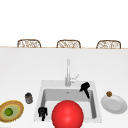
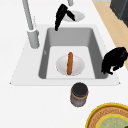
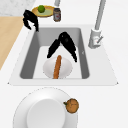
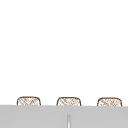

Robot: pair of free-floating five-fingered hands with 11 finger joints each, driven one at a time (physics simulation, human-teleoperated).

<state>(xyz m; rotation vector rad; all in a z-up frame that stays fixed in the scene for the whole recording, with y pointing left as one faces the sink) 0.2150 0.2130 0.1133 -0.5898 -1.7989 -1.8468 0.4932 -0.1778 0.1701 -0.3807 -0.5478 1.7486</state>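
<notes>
A green fruit [image 1: 8, 111] is seen on a yellow-rimmed plate [image 1: 17, 105], well left of the left hand [image 1: 42, 112], with a dark jar [image 1: 28, 97] between; no label can be read on the jar. The left hand's fingers are curled but open, holding nothing, over the sink's [image 1: 43, 84] front left rim. A red ball [image 1: 67, 114] blocks the basin in the front view. Below the right hand's [image 1: 85, 88] straight, downward-pointing fingers, a sausage [image 3: 57, 66] lies on a white dish [image 3: 48, 67]. Further right, a white plate [image 1: 117, 106] carries a small brown fruit [image 1: 109, 94].
</notes>
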